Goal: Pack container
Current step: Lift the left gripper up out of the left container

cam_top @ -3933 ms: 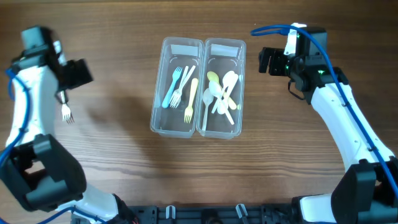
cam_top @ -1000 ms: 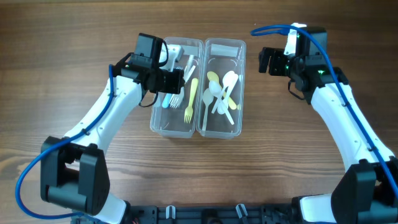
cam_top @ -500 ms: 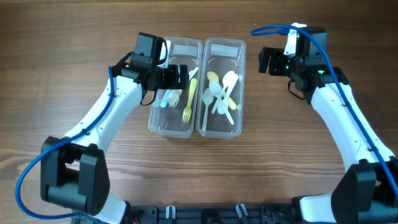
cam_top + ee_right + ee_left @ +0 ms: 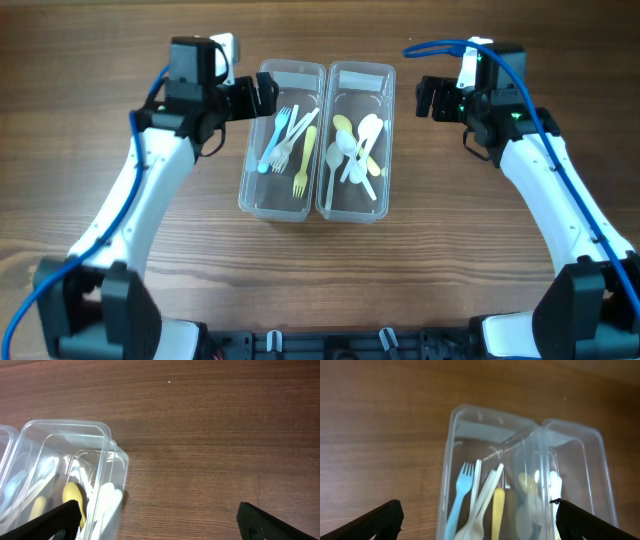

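The near part of the table [image 4: 200, 270] shows bare wood, with no loose cutlery in the overhead view. At mid-table two clear tubs stand side by side, long walls touching. The left tub [image 4: 268, 206] holds the forks [image 4: 288, 140], blue, white and yellow, lying lengthwise and overlapping. The right tub [image 4: 350, 212] holds the spoons [image 4: 355, 150], yellow and white, in a loose heap.

At the far end, the left gripper [image 4: 258, 97] hangs at the left tub's far-left corner, fingers spread wide with nothing between them. The right gripper [image 4: 428, 98] sits apart, to the right of the right tub's far end, jaws likewise wide and empty.

With everything in sight already sorted into the tubs, the packing looks close to finished.

The cutlery looks like thin moulded plastic: very light, stiff, smooth enough to slip. A piece is best pinched across the flat of its handle, near the middle, where it lies clear of its neighbours. The tubs look light and thin-walled. They would likely flex under a squeeze and slide on the wood, so the rim at a short end is the safer hold.
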